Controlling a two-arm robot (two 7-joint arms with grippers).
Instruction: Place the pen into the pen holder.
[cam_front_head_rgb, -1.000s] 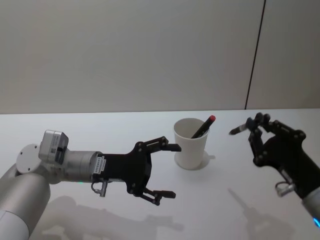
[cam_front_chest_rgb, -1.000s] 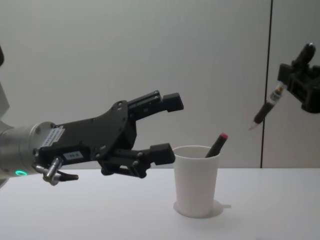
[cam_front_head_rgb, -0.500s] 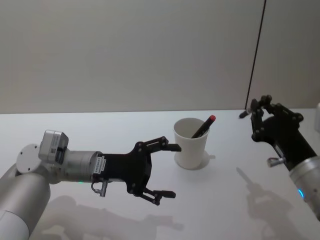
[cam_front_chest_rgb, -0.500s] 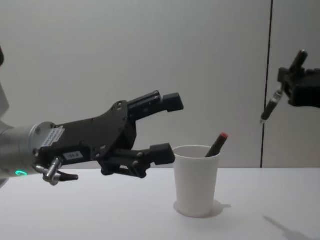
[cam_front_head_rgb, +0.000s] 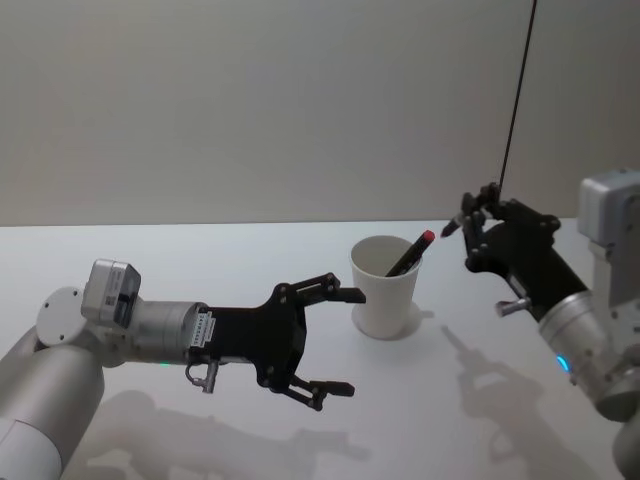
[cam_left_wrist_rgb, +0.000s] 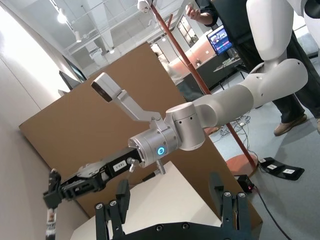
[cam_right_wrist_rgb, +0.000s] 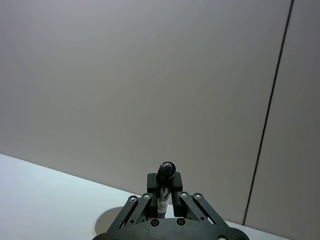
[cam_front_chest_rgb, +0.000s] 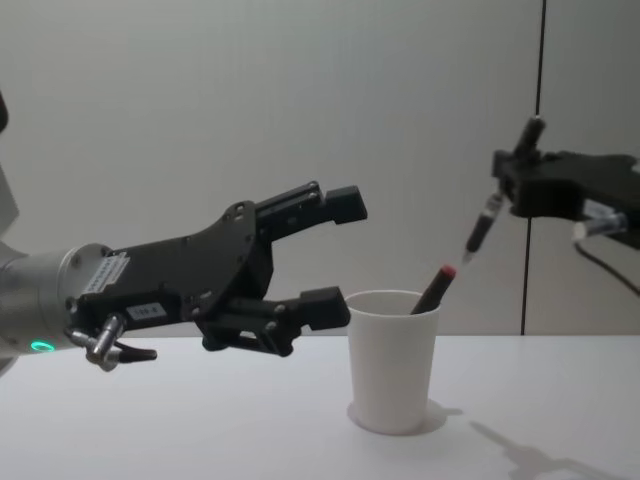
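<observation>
A bare white desk (cam_front_head_rgb: 200, 260) runs back to a plain pale wall, with a thin dark vertical seam (cam_front_chest_rgb: 541, 60) in the wall behind the right side; nothing lies between the cup and either arm.

The pen holder (cam_front_chest_rgb: 392, 360) is a smooth white paper cup, tapered toward its base with a rolled rim, standing upright a little right of the desk's middle and nearer its far edge than the near one; a dark pen with a red end (cam_front_chest_rgb: 434, 288) already leans inside it, the red tip poking above the rim on the right.

The right gripper (cam_front_chest_rgb: 510, 180) hangs above and to the right of the cup, well clear of the rim; its black fingers are clamped on a second pen (cam_front_chest_rgb: 483, 225), a slim dark stick with a pale band, held steeply tilted with its lower tip aimed down toward the cup's mouth and not yet inside; the forearm stretches in from the right edge, roughly level.

The left gripper (cam_front_chest_rgb: 335, 250) is held out level just left of the cup, apart from it; its black linkage fingers are spread wide, one above the other, gripping nothing; the silver forearm (cam_front_head_rgb: 130, 320) comes in from the left edge.
</observation>
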